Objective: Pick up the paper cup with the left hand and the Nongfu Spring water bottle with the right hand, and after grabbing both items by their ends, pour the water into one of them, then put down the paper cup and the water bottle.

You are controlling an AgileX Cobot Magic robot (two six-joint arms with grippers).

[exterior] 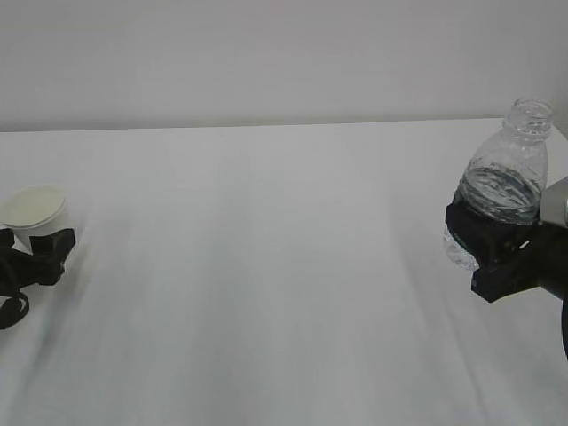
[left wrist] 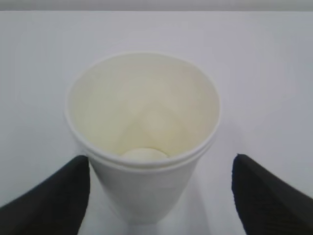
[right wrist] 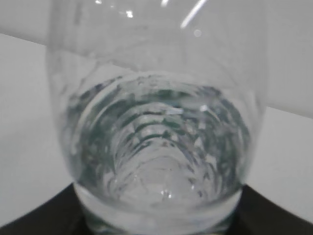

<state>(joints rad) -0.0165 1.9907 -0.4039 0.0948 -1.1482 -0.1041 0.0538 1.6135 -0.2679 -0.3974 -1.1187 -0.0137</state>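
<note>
A white table (exterior: 266, 293) fills nearly the whole exterior view and runs back to a plain pale wall (exterior: 266, 53); apart from the two arms and what they attend to, its surface carries nothing that shows.

At the right edge of that view the right hand (exterior: 497, 253), a black gripper with a light grey panel behind it, is clamped around the lower part of the Nongfu Spring water bottle (exterior: 506, 177). The bottle leans a little, its uncapped mouth up and toward the right, and its base looks to be clear of the tabletop, though the gripper hides much of it. The label is not readable from here. The water (exterior: 501, 195) fills the bottle to about the shoulder; in the right wrist view the same liquid (right wrist: 156, 152) shows through the ribbed clear wall, with the dark finger bases just visible at the bottom corners on either side.

At the far left, well apart from the bottle, the paper cup (exterior: 34, 210) stands upright on the table, its cream inside showing. The left hand (exterior: 35, 257) sits low just in front of it. In the left wrist view the cup (left wrist: 142, 142) stands between two black fingers (left wrist: 49, 196), which are spread wide; the left one is near or against the wall, the right one stands clearly off it. The cup is empty and dry inside as far as can be seen.
</note>
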